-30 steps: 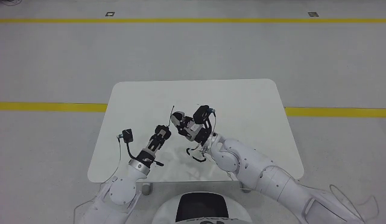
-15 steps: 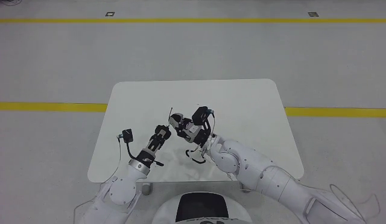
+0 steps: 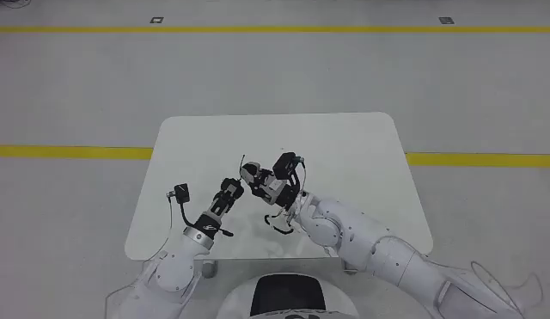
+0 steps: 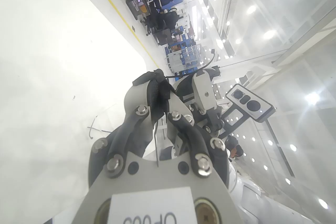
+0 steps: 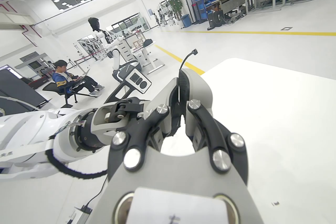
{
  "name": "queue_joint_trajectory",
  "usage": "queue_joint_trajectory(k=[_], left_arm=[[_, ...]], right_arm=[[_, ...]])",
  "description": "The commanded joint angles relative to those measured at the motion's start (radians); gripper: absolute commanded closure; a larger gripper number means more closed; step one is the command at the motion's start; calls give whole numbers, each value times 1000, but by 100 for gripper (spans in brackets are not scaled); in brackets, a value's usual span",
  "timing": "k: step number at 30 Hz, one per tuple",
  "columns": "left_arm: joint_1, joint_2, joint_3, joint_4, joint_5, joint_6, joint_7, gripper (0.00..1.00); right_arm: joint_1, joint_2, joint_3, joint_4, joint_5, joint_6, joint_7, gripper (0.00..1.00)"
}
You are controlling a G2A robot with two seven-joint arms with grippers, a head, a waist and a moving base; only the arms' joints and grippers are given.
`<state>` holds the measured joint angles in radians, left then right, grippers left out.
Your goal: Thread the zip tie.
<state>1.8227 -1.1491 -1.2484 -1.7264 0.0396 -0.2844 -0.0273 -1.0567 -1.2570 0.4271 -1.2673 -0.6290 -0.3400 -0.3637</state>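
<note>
A thin black zip tie (image 3: 243,162) is held above the white table (image 3: 344,147) between both grippers. My right gripper (image 5: 181,78) is shut on it, and the tie's head end (image 5: 194,52) curves out past the fingertips. My left gripper (image 4: 157,80) is shut on the same tie. One strand (image 4: 156,141) runs down between its fingers, and another short piece (image 4: 174,76) leads across to the right gripper (image 4: 202,93) just behind. In the top view the left gripper (image 3: 232,187) and the right gripper (image 3: 253,174) nearly touch near the table's middle.
A thin dark loop (image 4: 92,128) lies on the table below the right gripper's wrist. The table's front edge (image 3: 155,254) is close under the left arm. Bare tabletop stretches to the far side and to the right.
The right gripper has shifted slightly toward the left gripper, and the tie's upright end has dropped a little and leaned left. The left arm has held its place.
</note>
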Motion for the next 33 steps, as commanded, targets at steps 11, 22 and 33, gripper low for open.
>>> queue_joint_trajectory(k=[11, 22, 33], left_arm=[[0, 0, 0, 0, 0, 0, 0, 100], [0, 0, 0, 0, 0, 0, 0, 100], [0, 0, 0, 0, 0, 0, 0, 100]], right_arm=[[-8, 12, -4, 6, 68, 0, -24, 100], [-3, 28, -18, 3, 147, 0, -5, 100], [15, 33, -40, -3, 170, 0, -1, 100]])
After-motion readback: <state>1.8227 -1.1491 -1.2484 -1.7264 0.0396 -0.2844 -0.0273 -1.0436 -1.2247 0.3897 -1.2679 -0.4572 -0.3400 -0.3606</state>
